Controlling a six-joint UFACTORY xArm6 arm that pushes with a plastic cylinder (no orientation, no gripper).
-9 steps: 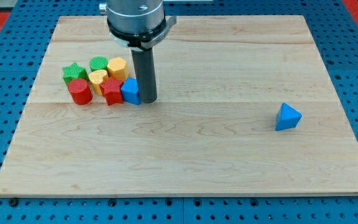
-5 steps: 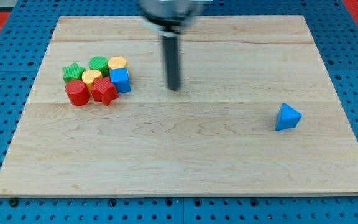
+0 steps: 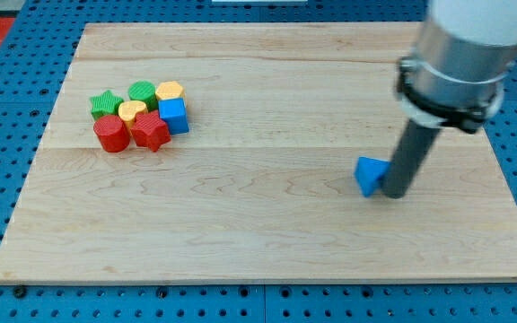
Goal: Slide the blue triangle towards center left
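Blue triangle touches my tip at its right; the rod carries no pincer.

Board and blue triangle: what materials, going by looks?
Board: looks like pale wood, matte, with visible grain lines and plank seams. Blue triangle: probably plastic, solid even colour, slightly soft sheen; too blurred to be sure. My tip sits against its right side.

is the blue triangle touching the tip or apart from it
Touching, as far as the view shows: my tip sits against the blue triangle on its right side, no gap visible.
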